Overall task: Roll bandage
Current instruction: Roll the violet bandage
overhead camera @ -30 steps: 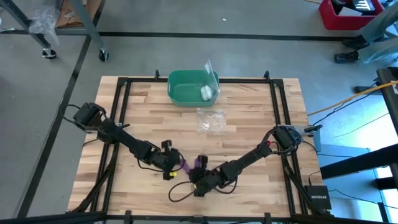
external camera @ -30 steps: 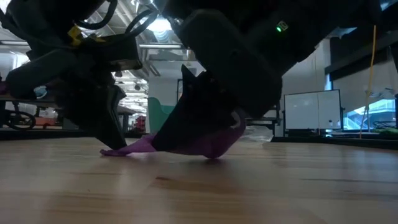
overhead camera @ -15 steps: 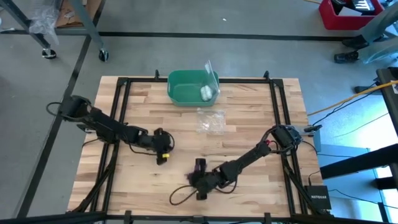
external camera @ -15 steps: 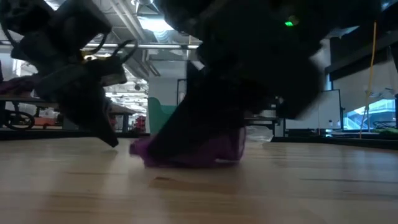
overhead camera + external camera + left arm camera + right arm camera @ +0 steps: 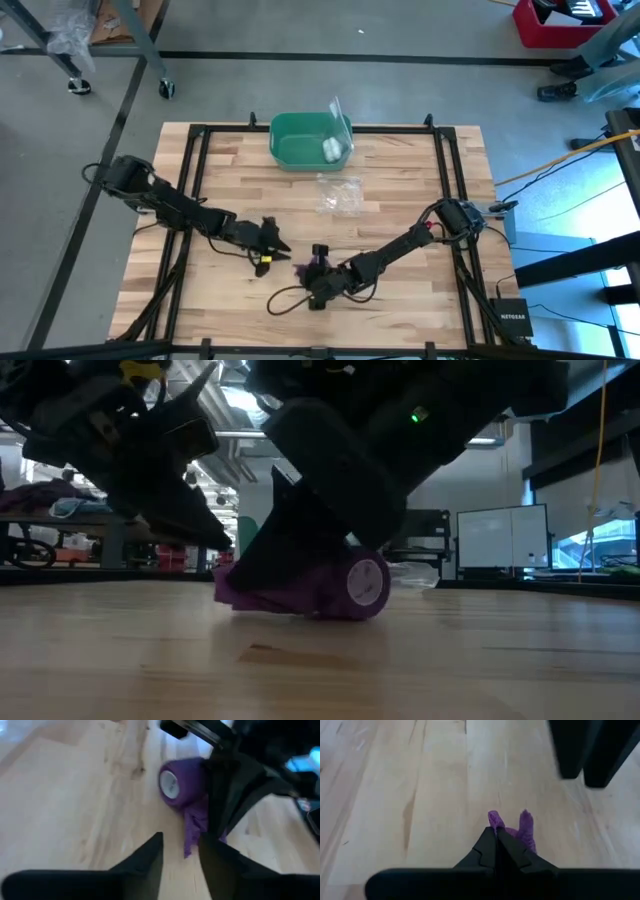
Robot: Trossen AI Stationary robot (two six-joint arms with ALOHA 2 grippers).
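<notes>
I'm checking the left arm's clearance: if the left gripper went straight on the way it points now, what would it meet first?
Probably the bandage: its loose purple tail lies just ahead of the open left gripper, with the right gripper shut on it beside the roll. Depth is hard to judge.

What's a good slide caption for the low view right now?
Right gripper pinches the purple bandage, mostly rolled with a loose tail, on the wooden table; left gripper is beside it.

purple bandage (image 5: 352, 586), green bin (image 5: 305, 141)
</notes>
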